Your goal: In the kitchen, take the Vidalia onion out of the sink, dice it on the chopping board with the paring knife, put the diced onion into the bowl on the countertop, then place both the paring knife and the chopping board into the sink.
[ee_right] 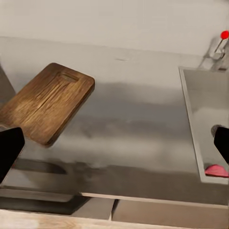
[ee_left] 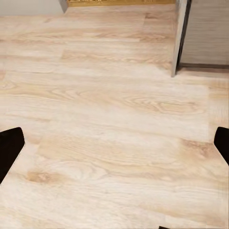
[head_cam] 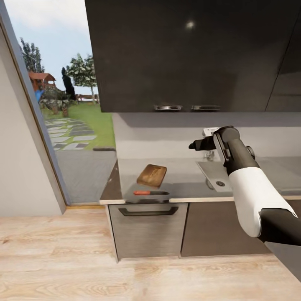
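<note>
1. Overall, the countertop (head_cam: 184,184) is a flat, glossy grey steel-look slab with a metal front edge over dark cabinets (head_cam: 146,228).
2. Chopping board (head_cam: 151,175): brown wood grain, rounded corners, flat top, slot handle; lies flat, at roughly 9 o'clock from the sink (head_cam: 215,177).
3. Paring knife (head_cam: 150,192): red-orange handle, dark slim blade; lies at 6 o'clock from the board, near the counter's front edge.
4. Vidalia onion (ee_right: 217,170): pinkish-red rounded bulb, partly visible inside the grey basin.
5. Right gripper (ee_right: 114,143): fingers wide apart, holding nothing, raised above the counter.
6. Left gripper (ee_left: 114,148): fingers apart, empty, over the pale wood-plank floor (ee_left: 105,109).
7. Room: dark glossy wall cabinets (head_cam: 188,54); a garden (head_cam: 79,121) beyond the opening at 10 o'clock.
</note>
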Robot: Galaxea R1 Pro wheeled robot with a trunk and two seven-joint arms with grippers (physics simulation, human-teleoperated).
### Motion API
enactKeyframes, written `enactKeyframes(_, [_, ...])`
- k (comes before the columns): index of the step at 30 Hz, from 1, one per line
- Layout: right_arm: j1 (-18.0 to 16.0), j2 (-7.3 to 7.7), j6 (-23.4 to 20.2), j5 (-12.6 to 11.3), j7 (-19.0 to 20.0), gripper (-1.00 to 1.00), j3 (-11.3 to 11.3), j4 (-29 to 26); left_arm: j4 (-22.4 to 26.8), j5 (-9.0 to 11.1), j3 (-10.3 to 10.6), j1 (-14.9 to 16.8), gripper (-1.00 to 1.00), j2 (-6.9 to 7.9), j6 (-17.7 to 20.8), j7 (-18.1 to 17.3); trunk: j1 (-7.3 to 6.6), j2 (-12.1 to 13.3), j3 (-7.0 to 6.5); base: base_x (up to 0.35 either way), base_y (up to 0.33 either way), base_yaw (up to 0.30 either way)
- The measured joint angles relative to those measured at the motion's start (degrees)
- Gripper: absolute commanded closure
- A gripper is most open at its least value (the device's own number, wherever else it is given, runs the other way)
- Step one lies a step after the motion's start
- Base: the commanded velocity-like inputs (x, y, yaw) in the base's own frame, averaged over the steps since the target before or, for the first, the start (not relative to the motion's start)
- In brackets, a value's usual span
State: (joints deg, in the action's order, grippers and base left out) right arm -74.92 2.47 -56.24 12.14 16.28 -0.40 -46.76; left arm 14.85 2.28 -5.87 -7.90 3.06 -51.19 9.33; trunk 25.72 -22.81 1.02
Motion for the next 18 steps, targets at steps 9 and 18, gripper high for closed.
enactKeyframes(9, [0.00,-0.06,0.07,-0.10,1.92,-1.00,2.48,0.36,0.00,1.91,-0.11,0.00,-1.00,0.02,0.08,0.05,0.00,0.00,0.00,0.276,0.176,0.000])
enactKeyframes(18, [0.00,1.47,0.05,0.41,11.75,-1.00,10.16,2.62,-0.01,2.04,-0.10,0.01,-1.00,0.02,0.10,1.73,0.00,0.00,0.00,0.290,0.077,0.000])
